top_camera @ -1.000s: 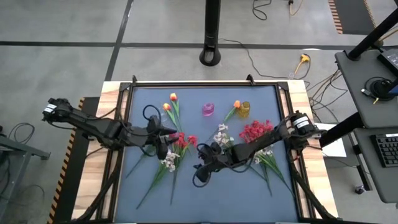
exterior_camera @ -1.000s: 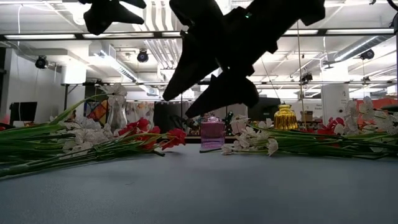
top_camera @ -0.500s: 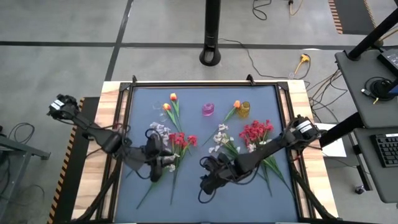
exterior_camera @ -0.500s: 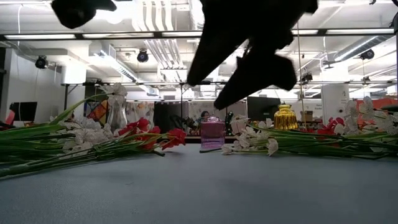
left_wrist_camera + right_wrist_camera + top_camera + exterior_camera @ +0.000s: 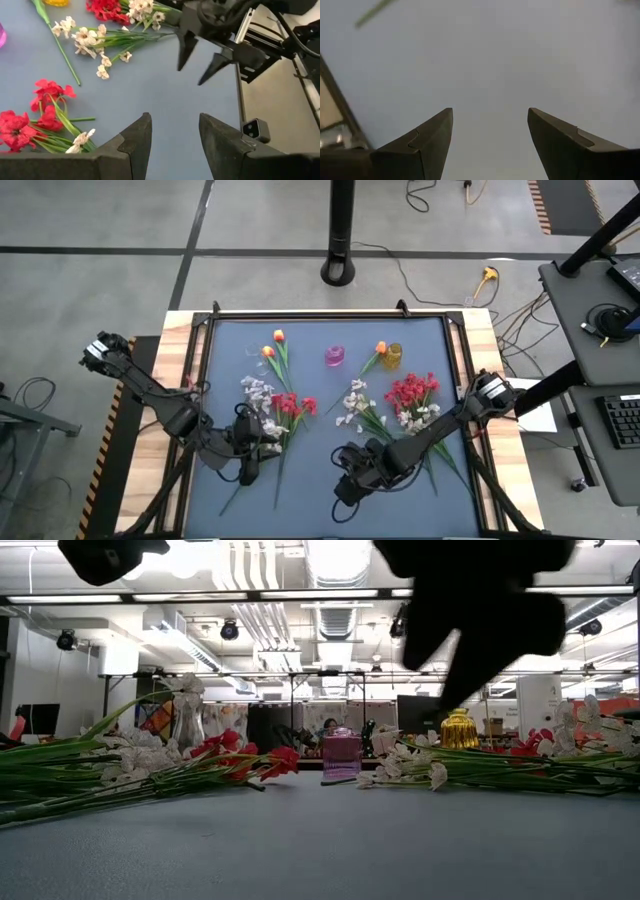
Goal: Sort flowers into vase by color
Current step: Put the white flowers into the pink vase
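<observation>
Meanwhile, flowers point(image 5: 285, 402) sprawled loose across the blue counter point(image 5: 320, 500), none yet in the pink vase point(image 5: 334, 356) or yellow vase point(image 5: 394, 355). Left gripper point(image 5: 174, 132) and right gripper point(image 5: 490, 125) both spread, empty, hovering, the left over flowers, the right over bare counter, presumably between picks.

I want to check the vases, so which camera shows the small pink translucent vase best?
The low view: the small pink translucent vase stands side-on at the mat's far edge, unobstructed. The high view shows only its top. The left wrist view catches a sliver at its picture edge; the right wrist view misses it.
</observation>
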{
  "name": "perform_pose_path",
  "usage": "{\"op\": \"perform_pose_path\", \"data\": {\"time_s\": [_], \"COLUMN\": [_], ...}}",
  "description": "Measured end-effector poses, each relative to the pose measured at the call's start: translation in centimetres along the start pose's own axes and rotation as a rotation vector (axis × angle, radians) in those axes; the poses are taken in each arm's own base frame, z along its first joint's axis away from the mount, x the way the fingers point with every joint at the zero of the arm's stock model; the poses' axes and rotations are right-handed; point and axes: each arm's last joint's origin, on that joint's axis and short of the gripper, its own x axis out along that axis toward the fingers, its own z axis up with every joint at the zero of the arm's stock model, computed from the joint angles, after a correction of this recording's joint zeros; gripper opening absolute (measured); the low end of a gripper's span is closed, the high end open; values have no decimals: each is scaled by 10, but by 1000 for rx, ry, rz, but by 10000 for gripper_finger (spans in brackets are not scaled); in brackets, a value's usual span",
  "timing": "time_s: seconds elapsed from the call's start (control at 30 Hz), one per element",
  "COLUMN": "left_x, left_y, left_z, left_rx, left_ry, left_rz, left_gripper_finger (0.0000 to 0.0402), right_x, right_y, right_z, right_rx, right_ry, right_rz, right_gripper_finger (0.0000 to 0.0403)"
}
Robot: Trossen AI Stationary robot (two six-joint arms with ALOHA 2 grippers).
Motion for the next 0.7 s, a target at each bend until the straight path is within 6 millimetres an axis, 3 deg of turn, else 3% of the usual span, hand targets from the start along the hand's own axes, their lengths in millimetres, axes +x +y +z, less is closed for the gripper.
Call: {"op": "perform_pose_path", "data": {"time_s": [0.23,0.43,0.57,0.7], "left_x": [2,2,2,-1], "left_y": [0,-1,-1,-4], "left_z": [-1,0,0,6], "left_rx": [18,29,50,75], "left_ry": [-4,-7,-12,-32], "left_rz": [7,6,9,2], "left_gripper_finger": [148,148,148,148], "right_x": [-4,-11,-18,-20], "right_y": [-2,-25,-45,-62], "right_z": [-23,-34,-30,-12], "right_rx": [-7,8,-5,-54], "right_ry": [216,404,424,388], "right_rz": [-23,-248,-461,-583], "right_gripper_finger": [249,249,249,249]}}
